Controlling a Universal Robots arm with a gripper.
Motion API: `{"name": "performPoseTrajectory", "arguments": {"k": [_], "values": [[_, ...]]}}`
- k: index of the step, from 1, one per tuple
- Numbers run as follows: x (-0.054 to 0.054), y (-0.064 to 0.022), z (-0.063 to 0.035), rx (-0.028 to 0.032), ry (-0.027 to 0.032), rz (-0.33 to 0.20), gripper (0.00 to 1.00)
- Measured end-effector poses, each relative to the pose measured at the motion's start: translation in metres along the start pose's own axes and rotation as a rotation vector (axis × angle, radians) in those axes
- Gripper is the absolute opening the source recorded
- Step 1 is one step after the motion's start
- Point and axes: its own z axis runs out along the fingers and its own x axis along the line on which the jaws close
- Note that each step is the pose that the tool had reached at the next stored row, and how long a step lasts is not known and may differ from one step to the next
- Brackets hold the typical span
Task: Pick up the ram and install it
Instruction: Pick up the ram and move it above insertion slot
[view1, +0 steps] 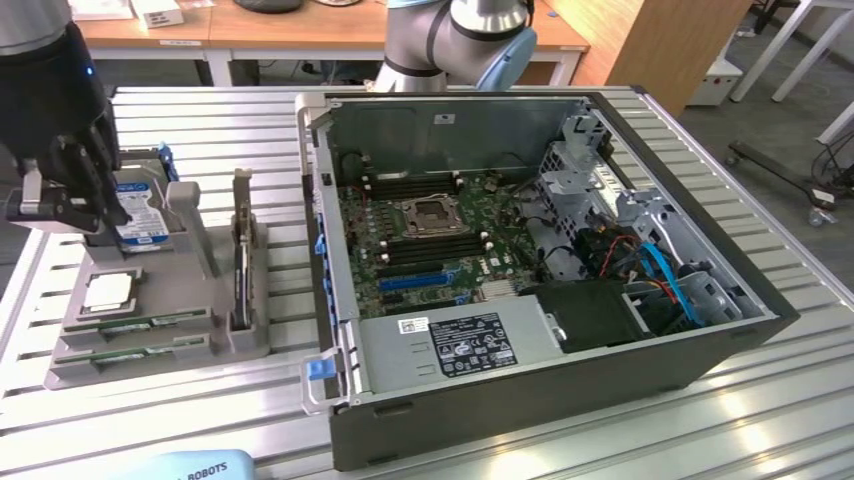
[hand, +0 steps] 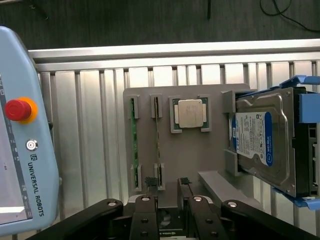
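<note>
The gripper (view1: 60, 200) hangs over the grey holder tray (view1: 147, 375), which stands on the slatted metal table (view1: 200, 130) at the exterior view's left. In the wrist view its two fingers (hand: 148, 186) are apart, with a free gap and nothing between them.

The ram (hand: 157, 142) is a thin green stick that lies in a slot of the tray, not lifted. It sits between the silver processor chip (hand: 190, 113) and a second ram stick (hand: 133, 145), which lies parallel in the next slot. In the exterior view the ram (view1: 134, 325) is the stick closer to the processor chip (view1: 107, 290), and the second stick (view1: 127, 352) is at the tray's near edge. The gripper (hand: 166, 189) is well above the ram (no finger touches it).

A hard drive (hand: 262, 140) with a blue and white label stands in the same tray, and a dark expansion card (view1: 240, 265) stands upright on its side toward the computer. The open computer case (view1: 694, 360) lies just beside the tray, with the green motherboard (view1: 441, 225) showing inside. A light blue teach pendant (hand: 25, 165) with a red stop button (hand: 17, 110) lies on the table.
</note>
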Motion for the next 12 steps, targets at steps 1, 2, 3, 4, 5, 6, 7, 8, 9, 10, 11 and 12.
{"name": "performPoseTrajectory", "arguments": {"k": [1, 2, 3, 4, 5, 6, 7, 8, 9, 10, 11, 12], "values": [[0.0, -0.0001, 0.0018, 0.0, 0.0, -0.001, 0.3], [0.0, -0.0001, 0.0037, 0.0, 0.0, -0.002, 0.3], [0.0, -0.0002, 0.0056, 0.0, 0.0001, -0.003, 0.3], [0.0, -0.0003, 0.0073, -0.0001, 0.0002, -0.004, 0.3], [0.0, -0.0003, 0.0091, -0.0001, 0.0002, -0.004, 0.3], [0.0, -0.0004, 0.0109, -0.0001, 0.0002, -0.005, 0.3], [0.0, -0.0005, 0.0128, -0.0002, 0.0002, -0.006, 0.3], [0.0, -0.0006, 0.0145, -0.0002, 0.0002, -0.007, 0.3], [0.0, -0.0006, 0.0163, -0.0002, 0.0003, -0.008, 0.3], [0.0, -0.0007, 0.0183, -0.0002, 0.0003, -0.008, 0.3], [0.0, -0.0008, 0.0201, -0.0001, 0.0003, -0.009, 0.3], [0.0, -0.0008, 0.0219, -0.0003, 0.0004, -0.01, 0.3]]}}
